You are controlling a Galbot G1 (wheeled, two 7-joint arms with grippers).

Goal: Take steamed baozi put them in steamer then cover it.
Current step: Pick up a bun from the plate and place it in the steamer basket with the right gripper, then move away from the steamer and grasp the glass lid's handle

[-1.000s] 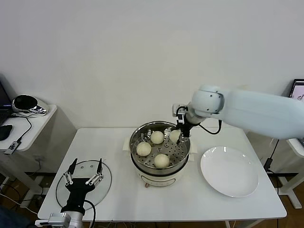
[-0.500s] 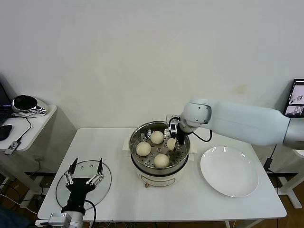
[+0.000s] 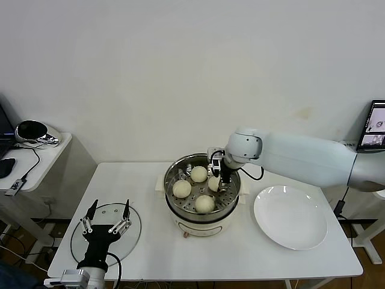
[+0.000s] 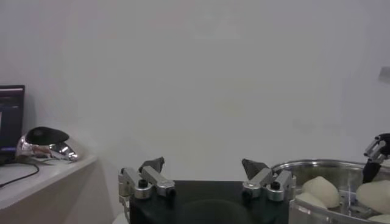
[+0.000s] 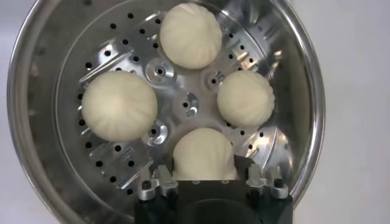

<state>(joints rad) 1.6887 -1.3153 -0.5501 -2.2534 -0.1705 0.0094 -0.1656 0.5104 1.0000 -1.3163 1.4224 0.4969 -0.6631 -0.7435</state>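
Note:
The steamer (image 3: 174,208) stands mid-table on its white base. Four baozi (image 3: 199,174) (image 3: 182,188) (image 3: 204,203) lie on its perforated tray. My right gripper (image 3: 218,180) reaches down inside the pot and is opening around the fourth baozi (image 3: 213,182), low over the tray's right side. In the right wrist view this baozi (image 5: 204,155) sits between the fingers (image 5: 244,167), with the others (image 5: 190,35) (image 5: 119,105) (image 5: 245,98) around it. My left gripper (image 3: 107,220) is open, hovering over the glass cover (image 3: 133,241) at the front left; the cover's handle is hidden.
An empty white plate (image 3: 290,217) lies right of the steamer. A side table (image 3: 36,162) with a helmet-like object and cables stands at the far left. In the left wrist view the steamer rim (image 4: 317,164) shows beside the open left gripper (image 4: 204,167).
My right gripper has moved left and down from the steamer's far right rim into the pot, carrying the baozi. The left arm has not moved.

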